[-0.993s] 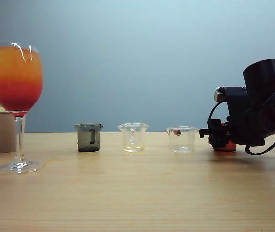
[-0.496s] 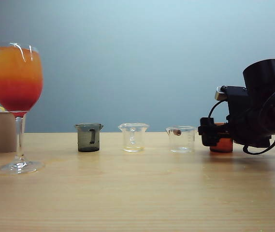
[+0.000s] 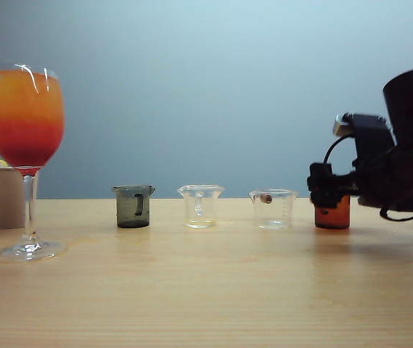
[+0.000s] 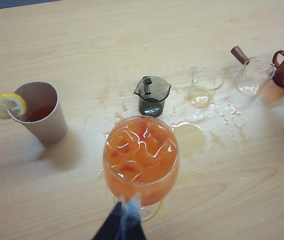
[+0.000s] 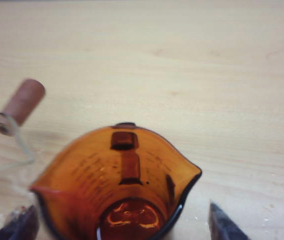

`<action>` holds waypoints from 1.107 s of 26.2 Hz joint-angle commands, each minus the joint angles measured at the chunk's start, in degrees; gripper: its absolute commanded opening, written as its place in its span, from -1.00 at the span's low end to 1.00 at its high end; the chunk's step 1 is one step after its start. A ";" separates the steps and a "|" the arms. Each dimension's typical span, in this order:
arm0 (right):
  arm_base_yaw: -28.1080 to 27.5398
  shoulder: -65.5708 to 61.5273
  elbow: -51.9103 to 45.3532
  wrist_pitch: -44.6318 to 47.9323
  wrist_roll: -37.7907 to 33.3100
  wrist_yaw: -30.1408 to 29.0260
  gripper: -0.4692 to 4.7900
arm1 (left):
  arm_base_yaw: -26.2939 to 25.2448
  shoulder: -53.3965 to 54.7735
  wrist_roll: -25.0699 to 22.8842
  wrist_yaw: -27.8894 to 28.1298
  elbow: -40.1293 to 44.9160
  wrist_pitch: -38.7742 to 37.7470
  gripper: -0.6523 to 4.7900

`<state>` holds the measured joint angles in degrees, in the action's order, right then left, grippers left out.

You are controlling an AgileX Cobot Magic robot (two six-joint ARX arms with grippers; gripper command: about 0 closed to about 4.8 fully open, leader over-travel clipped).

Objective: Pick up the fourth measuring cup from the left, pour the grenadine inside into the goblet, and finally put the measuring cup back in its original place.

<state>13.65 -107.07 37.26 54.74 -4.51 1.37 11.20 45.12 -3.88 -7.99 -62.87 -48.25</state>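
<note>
Now the amber cup stands back on the surface near its right edge; the right gripper has open jaws beside it. Pouring looks done; the goblet is full. Next, withdraw cleanly. The left gripper I cannot tell.

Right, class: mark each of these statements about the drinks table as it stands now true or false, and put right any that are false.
1. The amber cup stands upright on the table. True.
2. The right claw is shut tight on the amber cup. False: its jaws stand open on either side of the cup, clear of it.
3. The goblet holds a drink that is orange on top and red below. True.
4. The grey cup lies tipped on its side. False: it stands upright, leftmost in the row of cups.
5. A lemon slice sits on the rim of the beige tumbler. True.
6. The table is dry. False: the left wrist view shows spilled liquid around the cups.
</note>
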 commanded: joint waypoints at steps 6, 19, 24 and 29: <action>0.04 12.79 -8.87 -4.26 -1.57 -2.78 0.77 | 0.04 -0.11 -0.20 -0.20 -0.26 0.35 -0.78; 0.26 45.20 -14.43 -32.44 -2.38 -9.16 -0.83 | 0.04 -0.11 -0.20 -0.20 -0.26 0.37 -0.78; 0.26 62.55 -14.36 -48.35 -4.09 -14.43 -0.83 | 0.04 -0.11 -0.20 -0.20 -0.26 0.37 -0.78; 0.24 76.30 -14.16 -61.68 -4.02 -12.39 -0.83 | 0.11 0.02 -0.20 -1.73 -0.24 1.36 -0.78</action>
<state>13.98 -33.17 22.63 -3.29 -8.34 -12.32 11.20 45.12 -3.88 -8.08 -62.87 -48.23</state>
